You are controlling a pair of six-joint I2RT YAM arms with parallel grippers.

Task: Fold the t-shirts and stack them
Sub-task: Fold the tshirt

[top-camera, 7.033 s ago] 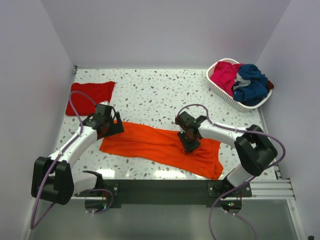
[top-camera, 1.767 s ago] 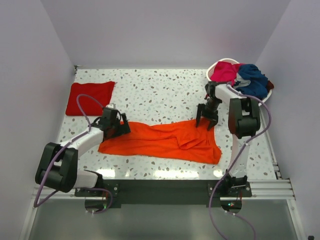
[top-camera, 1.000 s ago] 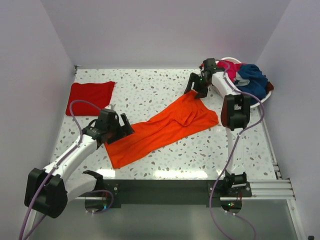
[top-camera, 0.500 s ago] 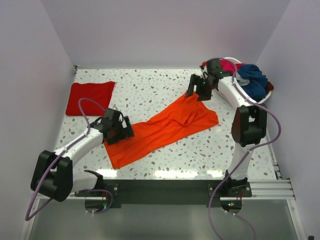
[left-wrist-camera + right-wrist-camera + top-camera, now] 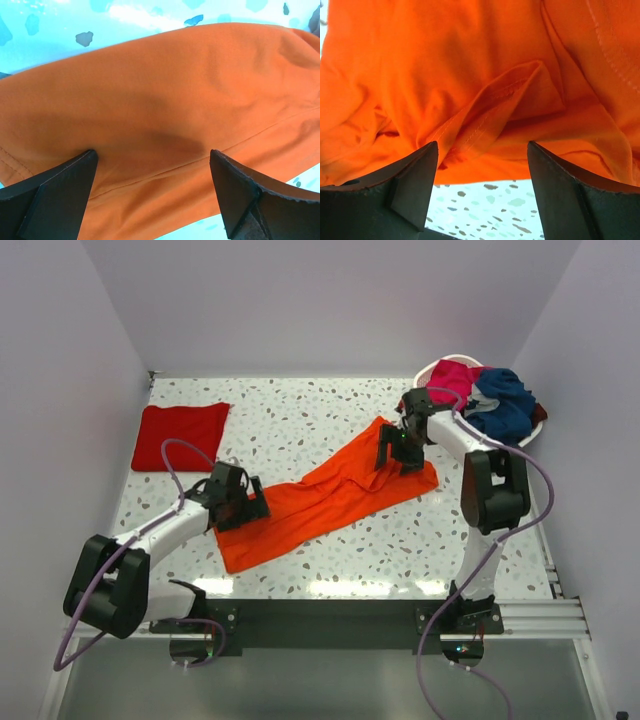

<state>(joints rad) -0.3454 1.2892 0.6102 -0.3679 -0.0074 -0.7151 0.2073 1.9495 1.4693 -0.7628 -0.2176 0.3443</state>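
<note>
A bright orange t-shirt [image 5: 330, 495] lies in a long diagonal band across the table, rumpled at its far right end. My left gripper [image 5: 240, 508] hovers open over its near left end; the left wrist view shows smooth orange cloth with a seam [image 5: 150, 130] between the spread fingers. My right gripper [image 5: 398, 452] is open above the far right end, with a folded hem [image 5: 490, 120] between its fingers. A folded red t-shirt [image 5: 182, 435] lies at the far left. A magenta t-shirt [image 5: 452, 382] and a navy t-shirt [image 5: 505, 405] fill the basket.
A white basket [image 5: 447, 427] stands at the far right corner, close behind my right arm. Walls close in the table on the left, back and right. Speckled tabletop [image 5: 300, 420] shows between the red shirt and the basket.
My right gripper has moved toward the basket, above the orange shirt's far right end. The shirt's top edge has slumped a little. My left gripper has shifted only slightly.
</note>
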